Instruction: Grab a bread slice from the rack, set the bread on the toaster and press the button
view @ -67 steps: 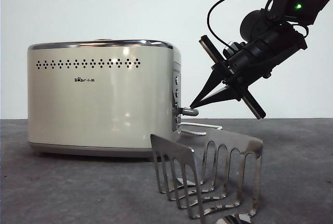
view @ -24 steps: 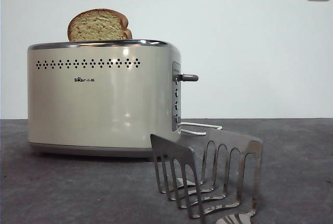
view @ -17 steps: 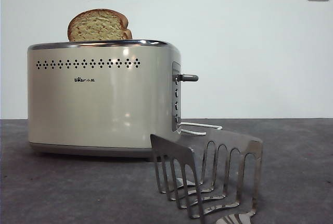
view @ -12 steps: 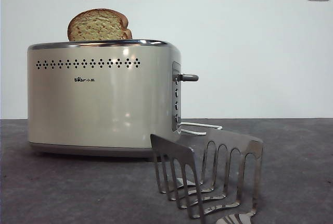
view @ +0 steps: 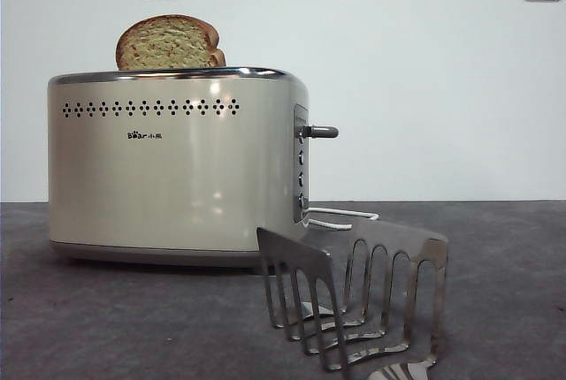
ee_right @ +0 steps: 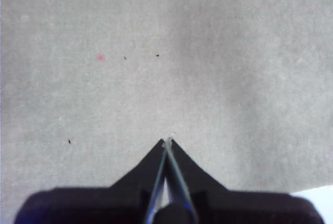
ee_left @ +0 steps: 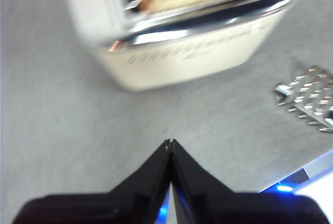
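Sitting in the toaster (view: 172, 163) slot, the slice of bread (view: 168, 42) is well apart from the left gripper (ee_left: 170, 143) (jaws pinched together, empty); right gripper (ee_right: 167, 141) likewise closed.

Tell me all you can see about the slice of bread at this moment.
The slice of bread stands upright in a slot at the top of the toaster, about midway along its length. Its domed upper part rises above the chrome rim; the lower part is hidden inside. The crumb is pale tan with reddish-brown flecks, and the crust is darker brown. No gripper touches it. The left wrist view shows it blurred, from above.
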### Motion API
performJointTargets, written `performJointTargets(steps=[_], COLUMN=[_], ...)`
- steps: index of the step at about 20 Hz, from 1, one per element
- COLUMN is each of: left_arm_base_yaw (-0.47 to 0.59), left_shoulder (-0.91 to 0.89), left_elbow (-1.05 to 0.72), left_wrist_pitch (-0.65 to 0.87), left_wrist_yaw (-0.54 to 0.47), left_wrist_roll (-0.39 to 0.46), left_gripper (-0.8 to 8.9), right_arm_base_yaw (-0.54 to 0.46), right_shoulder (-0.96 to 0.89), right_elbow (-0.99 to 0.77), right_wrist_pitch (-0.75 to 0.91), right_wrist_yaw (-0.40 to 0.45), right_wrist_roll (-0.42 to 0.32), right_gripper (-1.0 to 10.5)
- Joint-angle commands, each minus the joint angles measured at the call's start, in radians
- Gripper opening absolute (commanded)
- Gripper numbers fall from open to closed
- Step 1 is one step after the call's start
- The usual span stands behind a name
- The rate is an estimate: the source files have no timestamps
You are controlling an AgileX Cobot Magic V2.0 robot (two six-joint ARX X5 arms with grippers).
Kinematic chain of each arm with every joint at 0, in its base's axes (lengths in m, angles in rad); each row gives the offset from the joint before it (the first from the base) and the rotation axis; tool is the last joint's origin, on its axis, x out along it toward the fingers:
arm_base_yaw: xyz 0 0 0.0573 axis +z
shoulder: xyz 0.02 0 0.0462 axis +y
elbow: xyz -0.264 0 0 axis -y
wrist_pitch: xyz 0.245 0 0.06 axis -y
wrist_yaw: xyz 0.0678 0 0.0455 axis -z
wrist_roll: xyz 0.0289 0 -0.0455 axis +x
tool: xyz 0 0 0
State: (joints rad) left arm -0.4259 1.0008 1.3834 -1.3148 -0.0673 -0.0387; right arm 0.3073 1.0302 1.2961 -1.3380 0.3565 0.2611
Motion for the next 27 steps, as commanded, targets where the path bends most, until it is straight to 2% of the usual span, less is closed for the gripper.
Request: performJointTargets(steps=[1,5,7,9,12,17,22,27], left_arm_base_yaw=[0.102,0.267,0.331,0.368,0.385,0.394,0.424,0.425], left_shoulder=[-0.097,-0.326,-0.456,-0.583,-0.727,-0.883,-0.962,-0.997], left_elbow=[-0.154,-0.578,-0.799,-0.998,-1.224,-1.368,-1.375,-1.375], left_wrist_pitch=[0.081,0.46,0.769,1.053,1.248,1.253,1.142,1.14], left_wrist_yaw=[0.004,-0.011,-0.008,0.052,0.075,0.067,0.068,0.068], left_wrist_roll=[-0.01,0.002,0.006,0.007,0.009,0.018,0.055,0.066], left_gripper=[-0.03,-0.03,-0.03,-0.03,-0.03,-0.03,-0.03,-0.03], right_arm_base_yaw=[0.0,0.0,0.0,0.0,0.0,0.0,0.0,0.0], right_shoulder=[0.019,0.04,0.04,0.04,0.04,0.04,0.04,0.04], right_elbow=[0.003,0.003,0.003,0.003,0.003,0.003,0.003,0.003], right_wrist_pitch=[0.005,0.006,0.006,0.005,0.005,0.005,0.005,0.006], right_wrist_yaw=[0.003,0.003,0.003,0.003,0.003,0.003,0.003,0.003], right_wrist_roll=[-0.005,-0.005,-0.005,-0.005,-0.005,-0.005,-0.005,-0.005], right_gripper=[0.0,0.0,0.0,0.0,0.0,0.0,0.0,0.0])
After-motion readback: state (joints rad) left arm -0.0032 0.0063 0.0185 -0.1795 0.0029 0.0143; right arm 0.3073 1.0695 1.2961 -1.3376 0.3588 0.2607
